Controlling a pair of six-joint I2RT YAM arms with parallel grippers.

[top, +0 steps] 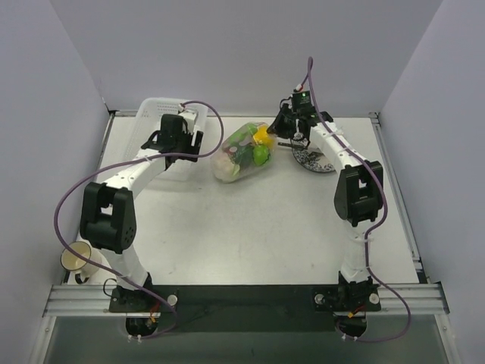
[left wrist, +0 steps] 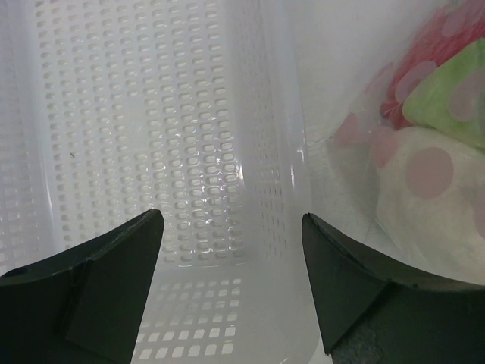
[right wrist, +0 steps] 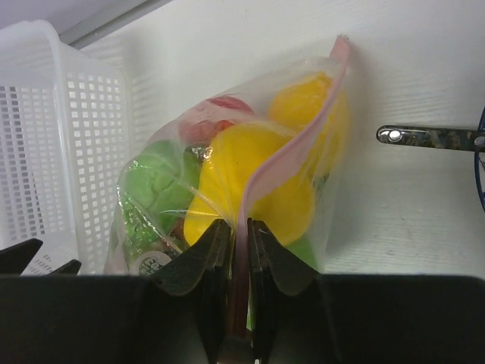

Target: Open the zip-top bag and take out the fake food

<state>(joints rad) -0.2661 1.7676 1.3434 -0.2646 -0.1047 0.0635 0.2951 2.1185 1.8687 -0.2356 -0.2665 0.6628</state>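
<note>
Two arms, one grip: bag mouth pinched, zip not yet parted

On the left, the left gripper [left wrist: 231, 227] hangs over the white mesh tray [left wrist: 151, 114] with its fingers spread and nothing between them, near the bag's side. The zip-top bag [top: 241, 152] lies mid-table between the tray and the blue-patterned plate [top: 318, 161], bulging with the fake food [right wrist: 250, 174], all of it inside. At the bag's right end, the right gripper [right wrist: 235, 235] is clamped tight on the pinkish zip strip [right wrist: 244, 203]. I judge this to be the opening step, barely begun, since the mouth looks sealed. Next, the free left gripper likely needs to take the opposite lip or pin the bag's body, so that a pull parts the zip rather than dragging the whole bag.
</note>
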